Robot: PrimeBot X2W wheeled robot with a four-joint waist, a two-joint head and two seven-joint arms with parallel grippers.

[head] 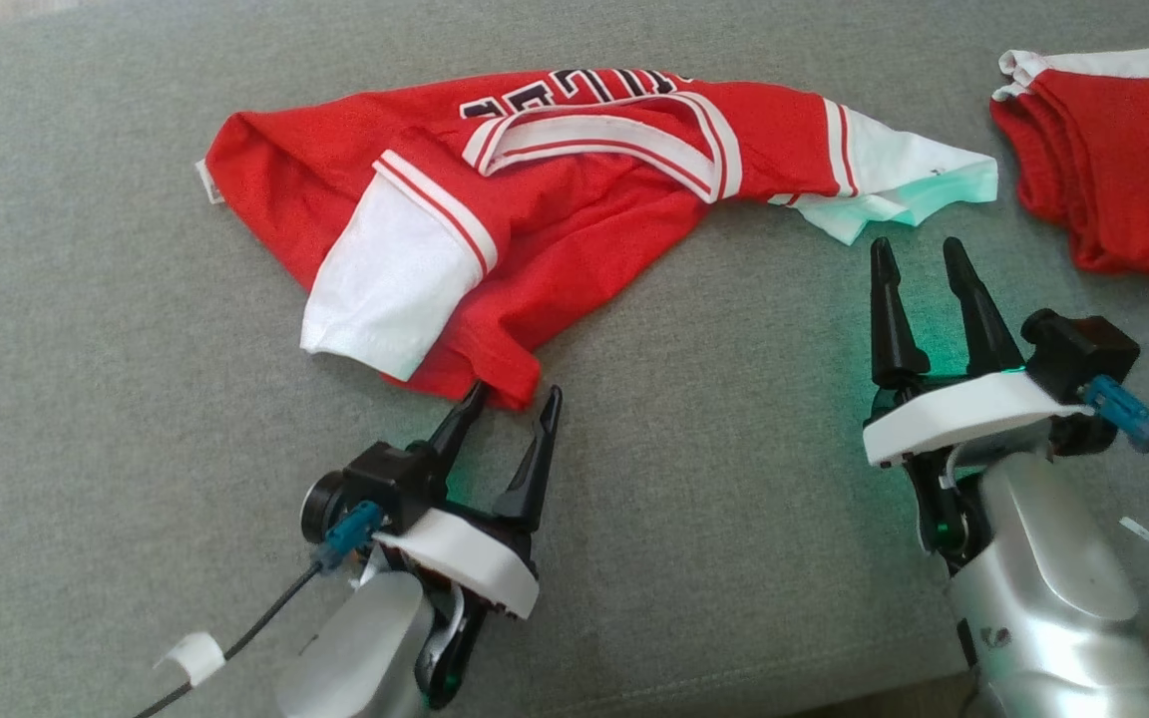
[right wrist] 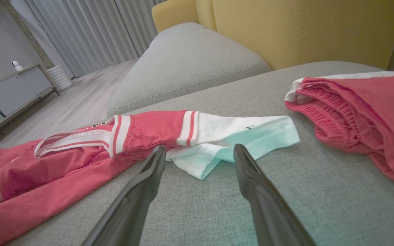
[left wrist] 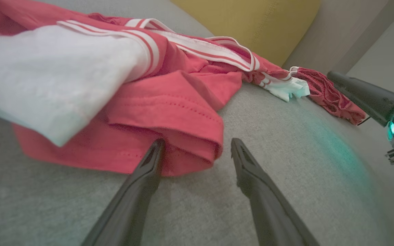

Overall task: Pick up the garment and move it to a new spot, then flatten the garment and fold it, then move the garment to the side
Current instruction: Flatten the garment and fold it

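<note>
1. The jersey [head: 584,214] lies crumpled across the cushion [head: 734,469], spread from 10 to 1 o'clock in the head view. Folded shorts [head: 1123,170] sit apart at 2 o'clock.
2. The left tool [head: 517,391] is released with its jaws wide. One finger seems to touch the hem corner [head: 510,369] at its 12 o'clock, and nothing is held.
3. The right tool [head: 918,245] is released too, just short of the white sleeve [head: 909,184] at its 12 o'clock.
4. For a good grasp, I judge the left tool should ease forward so the folded hem sits deep between the jaws, then clench on both layers. The right tool should take the sleeve edge likewise.
5. Lift both ends together, level, and steer clear of the shorts.
</note>
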